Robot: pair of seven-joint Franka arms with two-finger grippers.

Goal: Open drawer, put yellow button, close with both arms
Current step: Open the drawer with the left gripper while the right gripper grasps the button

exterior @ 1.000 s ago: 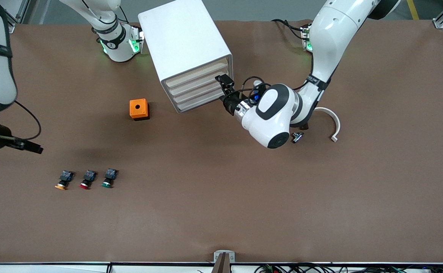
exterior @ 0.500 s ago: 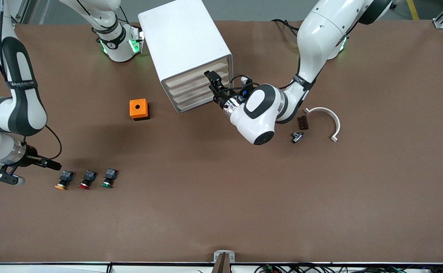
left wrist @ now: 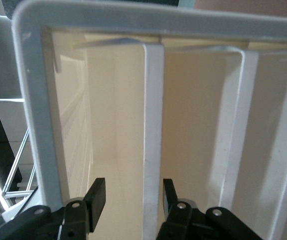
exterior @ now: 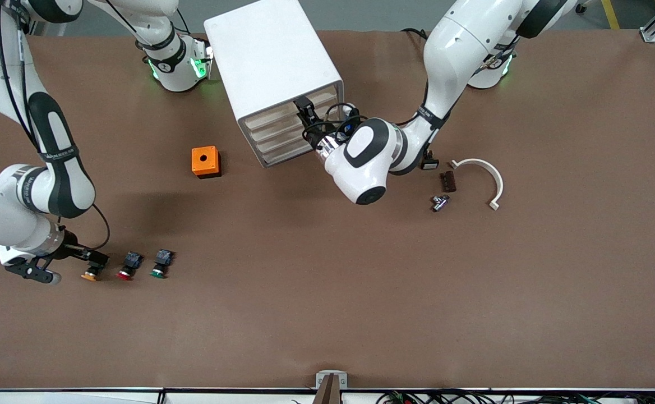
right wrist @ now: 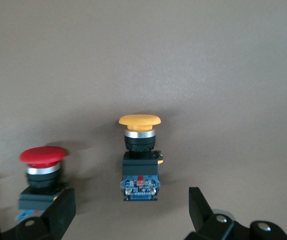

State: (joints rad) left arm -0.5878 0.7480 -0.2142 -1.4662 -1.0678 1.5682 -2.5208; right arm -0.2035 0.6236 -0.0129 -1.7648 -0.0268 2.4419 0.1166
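- The yellow button is laid on the table toward the right arm's end, first in a row beside the red button and the green button.
- The right gripper is held open just over the yellow button; in the right wrist view the button is seen between the spread fingers, untouched, at about 12 o'clock from the jaws.
- The left gripper is placed at the cabinet front, open, its fingers set either side of a white edge at the drawer, which is shut.
- The orange box is found near the cabinet.
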